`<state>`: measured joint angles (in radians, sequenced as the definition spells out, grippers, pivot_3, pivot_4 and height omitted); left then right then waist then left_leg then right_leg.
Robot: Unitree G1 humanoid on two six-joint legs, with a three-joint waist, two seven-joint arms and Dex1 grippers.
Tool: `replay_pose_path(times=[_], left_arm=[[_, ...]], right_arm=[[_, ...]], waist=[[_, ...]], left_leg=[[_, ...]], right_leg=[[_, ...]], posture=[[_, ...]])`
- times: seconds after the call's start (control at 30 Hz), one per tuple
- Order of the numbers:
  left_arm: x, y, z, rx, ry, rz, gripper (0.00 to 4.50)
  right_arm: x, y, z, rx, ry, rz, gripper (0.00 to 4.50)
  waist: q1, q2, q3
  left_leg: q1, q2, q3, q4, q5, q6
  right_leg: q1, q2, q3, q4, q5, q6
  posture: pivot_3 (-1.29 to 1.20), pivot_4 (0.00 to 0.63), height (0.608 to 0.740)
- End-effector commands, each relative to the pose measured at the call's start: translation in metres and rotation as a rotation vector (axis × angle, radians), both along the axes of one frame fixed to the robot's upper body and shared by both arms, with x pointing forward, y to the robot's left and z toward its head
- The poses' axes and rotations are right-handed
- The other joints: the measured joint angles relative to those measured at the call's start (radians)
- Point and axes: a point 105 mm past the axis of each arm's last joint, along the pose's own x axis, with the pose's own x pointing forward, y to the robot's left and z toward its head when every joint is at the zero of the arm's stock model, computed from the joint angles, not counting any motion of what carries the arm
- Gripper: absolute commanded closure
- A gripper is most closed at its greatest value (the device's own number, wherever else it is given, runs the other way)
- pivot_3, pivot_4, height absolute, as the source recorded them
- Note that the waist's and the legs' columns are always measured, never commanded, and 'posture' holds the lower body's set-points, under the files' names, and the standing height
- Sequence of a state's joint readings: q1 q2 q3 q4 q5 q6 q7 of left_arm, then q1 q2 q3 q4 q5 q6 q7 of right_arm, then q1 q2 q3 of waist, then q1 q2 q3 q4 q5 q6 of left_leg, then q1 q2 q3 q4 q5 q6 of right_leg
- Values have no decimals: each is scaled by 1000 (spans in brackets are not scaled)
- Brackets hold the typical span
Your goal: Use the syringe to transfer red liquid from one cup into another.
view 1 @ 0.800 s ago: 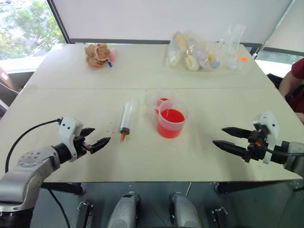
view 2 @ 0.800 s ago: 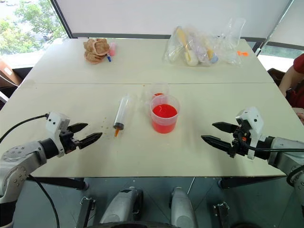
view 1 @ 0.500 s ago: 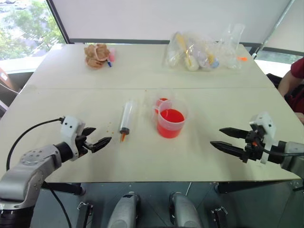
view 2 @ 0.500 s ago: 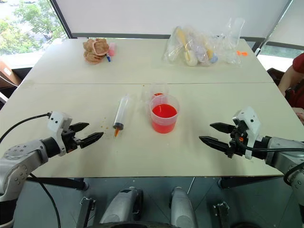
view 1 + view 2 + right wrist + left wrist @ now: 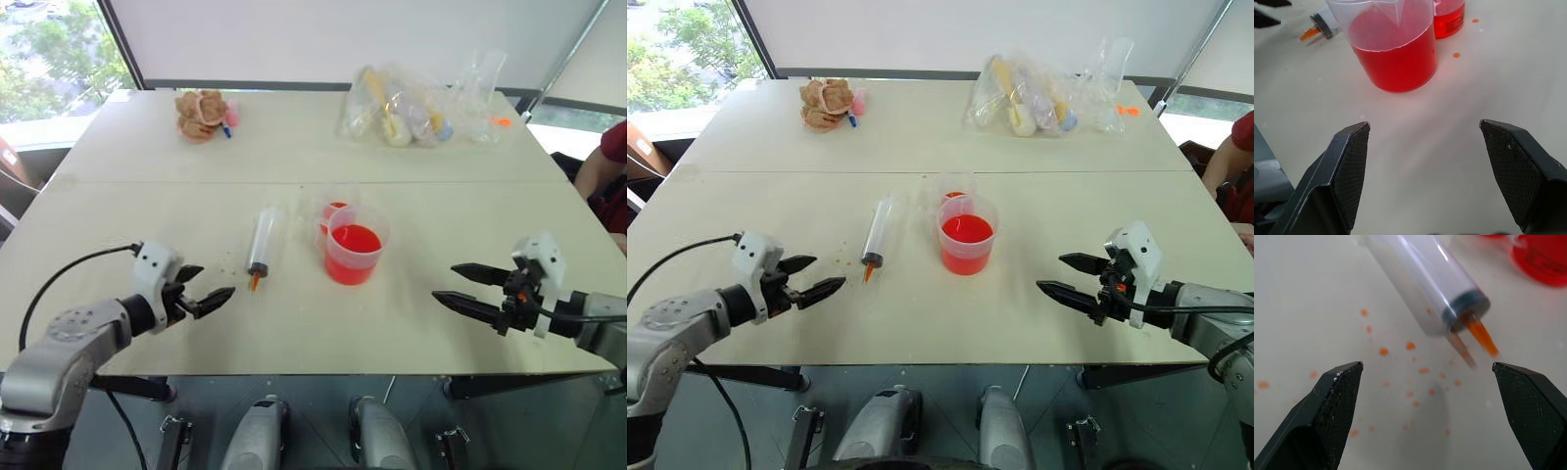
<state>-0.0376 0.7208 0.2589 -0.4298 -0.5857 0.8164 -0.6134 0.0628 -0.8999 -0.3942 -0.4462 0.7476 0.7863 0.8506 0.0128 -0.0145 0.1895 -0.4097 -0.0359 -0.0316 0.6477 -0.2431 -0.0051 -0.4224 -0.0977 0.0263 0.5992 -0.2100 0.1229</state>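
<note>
- Left eye view: one syringe (image 5: 261, 239) lies flat on the table (image 5: 147, 211), orange tip toward the robot, just left of the cups
- Two clear cups stand touching or nearly so near mid-table: the big cup (image 5: 355, 247) in front, the small cup (image 5: 333, 210) right behind it and partly hidden by it
- Red liquid (image 5: 354, 240) fills the lower part of the big cup; a smaller amount shows in the small cup
- Two grippers hover low over the near edge of the table, both empty
- Left gripper (image 5: 202, 295) has its jaws spread wide and points at the syringe tip, near it but apart
- Left wrist view: the syringe tip lies beyond the gap between the two fingers (image 5: 1327, 411), with many small orange drops (image 5: 1383, 351) scattered on the table around it
- Right gripper (image 5: 468, 291) has its jaws released, part open, well apart from the cups and aimed toward them
- Right wrist view: both cups sit beyond the open fingers (image 5: 1347, 166), with bare table between
- Far side: one heap of clear plastic bags (image 5: 416, 103) with items inside, and one brown lump (image 5: 200, 113) with a pink thing and a blue thing beside it
- One person's red sleeve (image 5: 615, 143) shows at the right edge
- Nothing lies between either gripper and the syringe or cups
</note>
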Motion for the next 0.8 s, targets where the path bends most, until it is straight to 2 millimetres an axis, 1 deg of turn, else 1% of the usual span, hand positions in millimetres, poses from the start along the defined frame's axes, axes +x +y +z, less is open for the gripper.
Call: replay_pose_path(times=[0.03, 0.1, 0.2, 0.23, 0.27, 0.3, 0.33, 0.4, 0.43, 0.47, 0.57, 0.67, 0.73, 0.8], left_arm=[[7, 9, 18, 24, 51, 11, 52], [8, 11, 23, 79, 137, -19, 52], [9, 8, 38, 115, 201, -72, 52], [14, 10, 44, 111, 233, -50, 52], [18, 11, 48, 108, 257, -31, 52], [30, 10, 59, 70, 326, 10, 52], [37, 7, 69, 47, 380, 31, 52], [60, -10, 94, -18, 430, 38, 52], [72, -21, 103, -33, 439, 37, 52], [82, -30, 107, -21, 461, 49, 52], [102, -48, 109, 22, 517, 120, 52], [110, -63, 100, 61, 575, 137, 52], [115, -68, 91, 107, 586, 132, 52], [120, -68, 81, 154, 590, 154, 52]], right_arm=[[3, 1, 9, -10, -52, 10, 742], [4, -2, 15, -23, -74, 16, 742], [6, 1, 39, 15, -133, 51, 742], [5, 6, 52, 27, -159, 81, 742], [4, 10, 60, 32, -174, 103, 742], [1, 20, 76, 13, -216, 165, 742], [-2, 27, 86, -2, -242, 209, 742], [-8, 44, 99, -40, -289, 300, 742], [-10, 51, 103, -48, -309, 328, 742], [-11, 58, 106, -53, -325, 356, 742], [-13, 72, 110, -51, -364, 400, 742], [-14, 79, 111, -47, -394, 410, 742], [-16, 82, 110, -38, -400, 410, 742], [-17, 82, 108, -40, -403, 391, 742]], waist=[[0, 0, 0], [-1, 0, 0], [-5, 0, 0], [-6, 0, 0], [-6, 0, 1], [-5, -1, 1], [-2, -2, 2], [2, -6, 3], [1, -8, 3], [1, -10, 2], [-3, -10, 2], [-12, -11, 2], [-18, -12, 2], [-22, -11, 2]], left_leg=[[0, 0, 0, 0, 0, 0], [0, 0, 0, 0, 0, 0], [0, 0, 1, 1, 0, 0], [0, 0, 1, 1, 0, 0], [0, 0, 0, 1, 0, 0], [0, 0, 0, 1, 0, 0], [1, 0, 0, 1, 0, 0], [-1, -2, -1, 5, 0, 0], [0, -2, -2, 5, 0, 0], [0, -3, -4, 5, 0, 0], [0, -3, -3, 2, 0, 0], [-1, -4, -1, 1, 0, 1], [-3, -4, -1, 0, 0, 1], [-4, -3, -1, 0, 0, 0]], right_leg=[[0, 0, 0, 0, 0, 0], [0, 1, -1, 1, 0, 0], [0, 1, -1, 1, 0, 1], [0, 1, -1, 1, 0, 1], [0, 1, -1, 1, 0, 1], [0, 1, -1, 1, 0, 1], [0, 1, -1, 2, 0, 1], [1, 3, -4, 5, 1, 3], [2, 3, -5, 6, 1, 6], [3, 3, -6, 6, 1, 7], [4, 0, -6, 3, 1, 8], [0, 0, -3, 4, 1, 8], [-4, 0, -3, 7, 1, 8], [-7, 0, -3, 12, 0, 8]], posture=[[0, 150, 737], [0, 150, 737], [0, 150, 737], [0, 150, 737], [0, 150, 737], [0, 150, 737], [0, 150, 737], [0, 150, 737], [0, 150, 737], [0, 150, 737], [0, 150, 737], [0, 150, 737], [0, 150, 737], [0, 150, 737]])
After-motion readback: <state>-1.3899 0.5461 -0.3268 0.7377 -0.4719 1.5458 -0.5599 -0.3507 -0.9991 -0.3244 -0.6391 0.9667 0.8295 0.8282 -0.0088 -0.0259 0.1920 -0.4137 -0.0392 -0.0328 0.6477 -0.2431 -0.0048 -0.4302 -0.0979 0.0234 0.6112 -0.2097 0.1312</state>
